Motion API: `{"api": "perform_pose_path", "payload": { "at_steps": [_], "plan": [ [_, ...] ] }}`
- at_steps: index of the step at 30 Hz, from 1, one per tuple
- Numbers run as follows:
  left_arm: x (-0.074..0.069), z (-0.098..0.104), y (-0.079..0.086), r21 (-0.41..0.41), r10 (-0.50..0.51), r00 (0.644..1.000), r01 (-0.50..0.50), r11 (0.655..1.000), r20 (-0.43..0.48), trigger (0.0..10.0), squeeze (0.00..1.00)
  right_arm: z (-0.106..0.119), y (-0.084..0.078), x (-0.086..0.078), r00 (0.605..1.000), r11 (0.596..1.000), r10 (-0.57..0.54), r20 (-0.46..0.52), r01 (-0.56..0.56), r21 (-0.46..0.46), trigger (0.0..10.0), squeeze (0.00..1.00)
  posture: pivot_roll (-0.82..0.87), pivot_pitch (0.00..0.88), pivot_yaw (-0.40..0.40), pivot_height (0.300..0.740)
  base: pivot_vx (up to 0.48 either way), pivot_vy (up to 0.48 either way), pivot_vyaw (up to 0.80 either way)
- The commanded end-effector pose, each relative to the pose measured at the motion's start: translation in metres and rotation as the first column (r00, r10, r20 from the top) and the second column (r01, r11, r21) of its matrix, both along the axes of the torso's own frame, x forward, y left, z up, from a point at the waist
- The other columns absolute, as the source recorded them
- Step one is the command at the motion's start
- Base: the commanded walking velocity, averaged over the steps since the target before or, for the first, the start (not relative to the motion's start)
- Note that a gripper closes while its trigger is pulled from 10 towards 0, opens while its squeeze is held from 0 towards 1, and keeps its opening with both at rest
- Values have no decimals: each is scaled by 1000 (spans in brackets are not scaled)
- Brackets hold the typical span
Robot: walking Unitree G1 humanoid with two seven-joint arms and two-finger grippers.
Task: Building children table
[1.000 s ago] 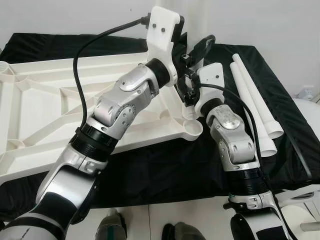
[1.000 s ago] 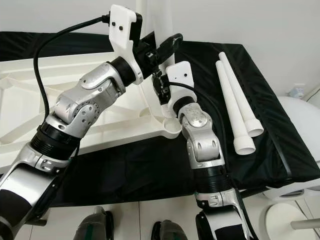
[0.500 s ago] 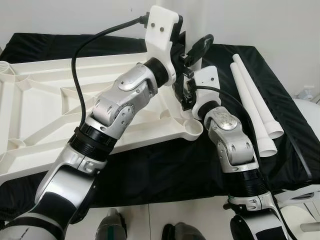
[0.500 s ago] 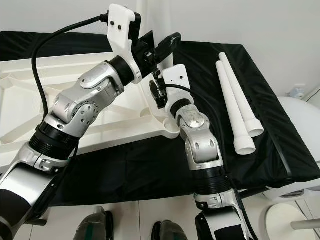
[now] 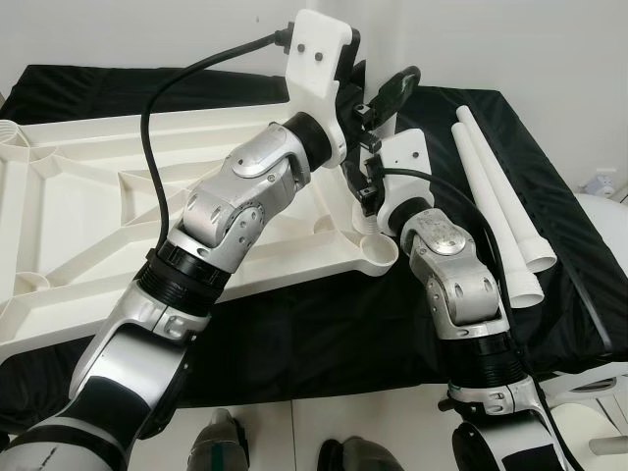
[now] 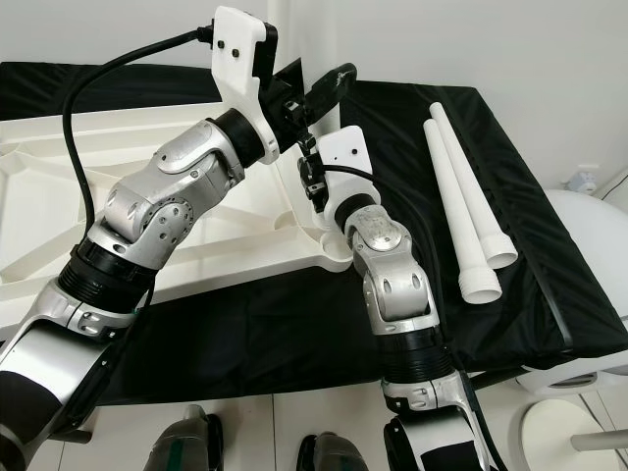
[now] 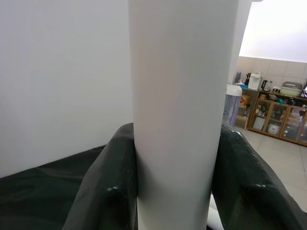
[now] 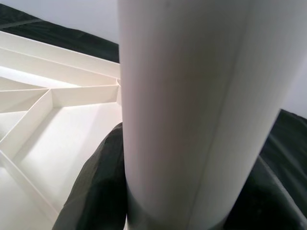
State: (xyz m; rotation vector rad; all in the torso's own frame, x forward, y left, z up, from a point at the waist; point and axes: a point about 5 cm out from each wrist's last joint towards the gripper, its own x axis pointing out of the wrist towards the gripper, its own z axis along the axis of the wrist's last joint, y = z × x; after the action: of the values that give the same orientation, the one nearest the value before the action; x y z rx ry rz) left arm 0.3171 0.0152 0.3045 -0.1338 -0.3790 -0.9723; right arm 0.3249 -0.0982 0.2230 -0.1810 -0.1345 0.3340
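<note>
A white table top (image 5: 88, 216) lies upside down on a black cloth, its ribs facing up. One white leg (image 7: 180, 110) stands upright over the near right corner socket (image 5: 379, 253), and its ribbed lower end (image 5: 368, 224) shows just above the socket. My left gripper (image 5: 378, 98) is shut on the leg high up, with black fingers (image 7: 108, 191) on either side. My right gripper (image 5: 363, 182) is shut on the same leg lower down, its fingers (image 8: 96, 191) hugging the tube. Two more white legs (image 5: 500, 196) lie side by side on the cloth to the right.
The black cloth (image 5: 324, 334) covers a low platform whose front edge runs just ahead of my feet (image 5: 221, 446). A white rounded object (image 5: 601, 231) sits off the platform's right side. A white wall stands behind.
My right wrist has shifted slightly left, closer in under the left gripper. The left arm and the table top have stayed put.
</note>
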Motion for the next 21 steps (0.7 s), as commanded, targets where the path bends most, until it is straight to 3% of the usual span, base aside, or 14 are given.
{"api": "perform_pose_path", "payload": {
  "at_steps": [1,3,4,5,11,12,13,14,17,21],
  "plan": [
    [-16,6,-9,70,-244,964,238,969,105,10000,0,6,-2,-3,1000,1000,-1,25,1,2,2549,0,47,71,-68,740,0,0,0],
    [-16,6,-9,67,-248,963,242,968,103,10000,0,7,-2,-3,1000,1000,-4,26,4,1,2549,0,47,71,-68,740,0,0,0],
    [-16,6,-10,58,-258,962,254,966,92,10000,208,7,-2,-3,1000,1000,-8,27,8,-3,9373,0,47,70,-67,740,0,0,0],
    [-18,5,-9,45,-280,957,277,960,81,10000,1000,7,-3,-2,999,1000,-14,29,14,-4,10000,0,47,69,-67,740,0,0,0],
    [-21,5,-7,30,-322,945,321,947,57,10000,1000,7,-4,-2,999,1000,-23,33,23,-5,10000,0,48,69,-67,740,0,0,0],
    [-23,5,-6,44,-336,940,334,942,53,10000,478,6,-4,-2,999,1000,-27,32,27,-2,10000,0,49,68,-68,740,0,0,0],
    [-23,5,-6,44,-336,940,334,942,53,10000,478,6,-4,-2,999,1000,-27,32,27,-2,10000,0,49,68,-68,740,0,0,0],
    [-25,4,-5,51,-358,933,356,933,43,10000,0,6,-4,-1,999,1000,-29,31,29,0,10000,0,49,68,-68,740,0,0,0],
    [-32,2,2,62,-415,909,412,909,34,10000,0,5,-5,-1,999,999,-37,32,37,4,10000,0,50,66,-67,740,0,0,0],
    [-35,-1,7,79,-430,902,426,901,35,10000,0,5,-7,-1,998,999,-47,35,47,6,10000,0,50,67,-68,740,0,0,0]
  ]
}}
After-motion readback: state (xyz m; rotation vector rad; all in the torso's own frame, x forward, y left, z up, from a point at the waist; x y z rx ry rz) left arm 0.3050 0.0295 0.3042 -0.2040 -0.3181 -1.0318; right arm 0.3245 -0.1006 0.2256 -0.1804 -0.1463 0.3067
